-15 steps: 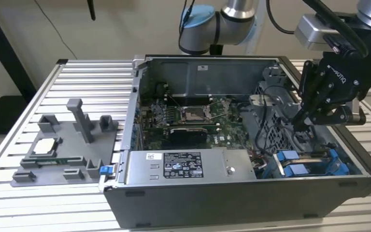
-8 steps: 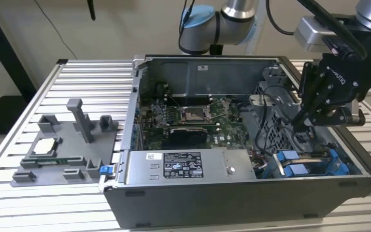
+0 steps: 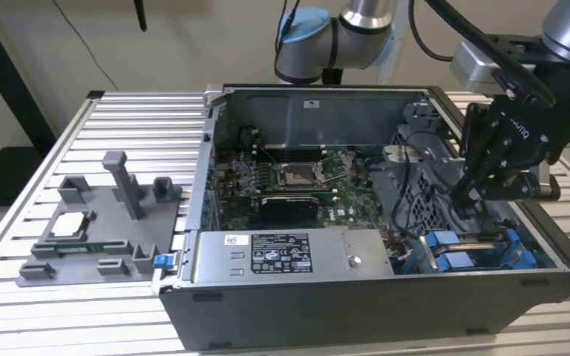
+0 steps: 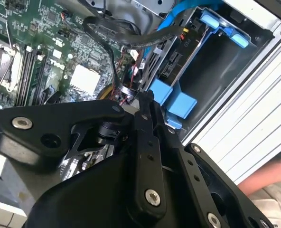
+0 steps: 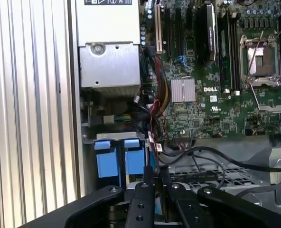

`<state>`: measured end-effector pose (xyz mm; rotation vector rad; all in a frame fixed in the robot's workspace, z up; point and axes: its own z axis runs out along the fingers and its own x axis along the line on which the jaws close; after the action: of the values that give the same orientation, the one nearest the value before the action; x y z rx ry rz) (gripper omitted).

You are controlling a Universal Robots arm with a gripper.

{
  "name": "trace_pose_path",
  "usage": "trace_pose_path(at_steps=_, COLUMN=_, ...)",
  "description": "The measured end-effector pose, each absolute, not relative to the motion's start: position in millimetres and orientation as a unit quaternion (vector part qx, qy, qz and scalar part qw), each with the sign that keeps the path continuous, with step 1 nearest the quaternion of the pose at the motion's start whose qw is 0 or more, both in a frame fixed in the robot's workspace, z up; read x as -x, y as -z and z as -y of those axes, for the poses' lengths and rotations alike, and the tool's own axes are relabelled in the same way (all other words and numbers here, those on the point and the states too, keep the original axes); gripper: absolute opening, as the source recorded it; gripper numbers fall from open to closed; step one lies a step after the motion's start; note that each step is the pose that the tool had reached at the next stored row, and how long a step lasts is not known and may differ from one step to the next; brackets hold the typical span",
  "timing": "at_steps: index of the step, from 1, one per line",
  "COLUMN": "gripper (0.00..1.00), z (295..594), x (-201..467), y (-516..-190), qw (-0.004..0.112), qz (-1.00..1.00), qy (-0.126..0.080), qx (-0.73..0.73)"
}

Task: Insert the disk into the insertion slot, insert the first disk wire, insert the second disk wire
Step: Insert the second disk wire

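A ribbed aluminium desk carries an open computer case before a pale wall. Inside the case, the insertion slot, grey sheet metal with blue fittings, lies just ahead of the jaws. The disk sits on edge inside it, its blue carrier tabs just beyond the fingertips. The jaws look nearly closed, pinching a dark cable; the linkage hides the contact.
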<state>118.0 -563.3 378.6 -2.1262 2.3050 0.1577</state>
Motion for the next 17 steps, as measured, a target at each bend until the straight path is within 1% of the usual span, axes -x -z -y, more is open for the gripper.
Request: trace_pose_path(at_steps=17, gripper=0.00, z=566, x=-128, y=-361, qw=0.003, qz=-0.734, qy=-0.048, qx=0.677)
